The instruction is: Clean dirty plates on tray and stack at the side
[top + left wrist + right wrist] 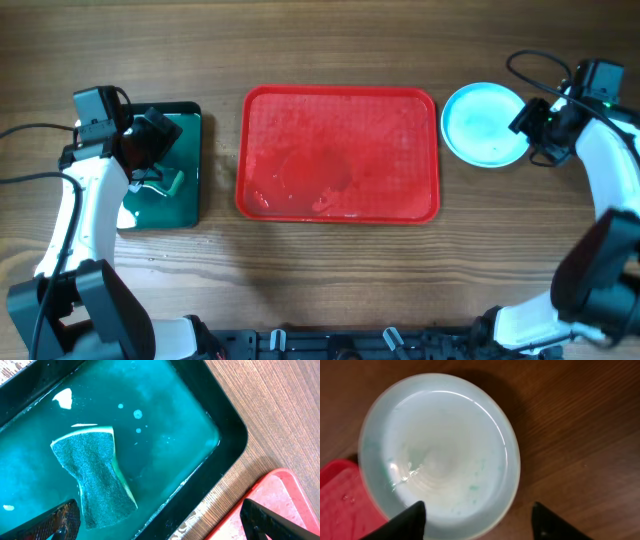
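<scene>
Overhead: straight down, whole table [330, 270]. Wrist views: close, downward; each catches tray [275, 491] corner.

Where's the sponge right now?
Seen from overhead, the sponge lies in the dark green tray on the left side, just left of the red tray.

Bright, even light overhead, shadows faint. Glints on wet plate [440, 450]; right wrist view dimmer, table [580, 430] soft toward corners.

Wooden table [330, 270]: green tray [190, 130], red tray [340, 150], aqua plate [480, 125].
</scene>
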Controlling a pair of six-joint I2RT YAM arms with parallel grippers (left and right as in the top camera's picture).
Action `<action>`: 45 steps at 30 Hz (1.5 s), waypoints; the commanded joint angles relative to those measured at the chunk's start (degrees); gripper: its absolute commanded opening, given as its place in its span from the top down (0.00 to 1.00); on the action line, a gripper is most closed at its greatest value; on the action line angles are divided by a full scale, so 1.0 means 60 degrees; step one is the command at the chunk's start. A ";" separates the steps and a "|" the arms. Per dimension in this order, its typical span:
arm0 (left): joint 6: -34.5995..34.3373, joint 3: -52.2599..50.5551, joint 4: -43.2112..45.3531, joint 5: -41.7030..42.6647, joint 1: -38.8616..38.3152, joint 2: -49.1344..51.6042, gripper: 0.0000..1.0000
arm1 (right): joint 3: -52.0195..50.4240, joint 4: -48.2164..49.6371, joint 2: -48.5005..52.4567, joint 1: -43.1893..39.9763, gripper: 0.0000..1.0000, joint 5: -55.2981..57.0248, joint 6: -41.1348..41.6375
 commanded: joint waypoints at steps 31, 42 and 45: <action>0.0007 -0.0029 0.0004 0.0113 0.0080 -0.0051 0.00 | -0.2754 -0.2634 -0.6572 0.0204 0.00 -0.1111 0.1574; 0.0007 -0.0029 0.0004 0.0109 0.0080 -0.0051 0.00 | -0.2758 -0.2495 -0.7093 0.0481 0.00 -0.1107 0.1570; 0.0007 -0.0029 0.0004 0.0109 0.0080 -0.0051 0.00 | -0.2758 -0.2499 -0.7992 0.1024 0.00 -0.1107 0.1570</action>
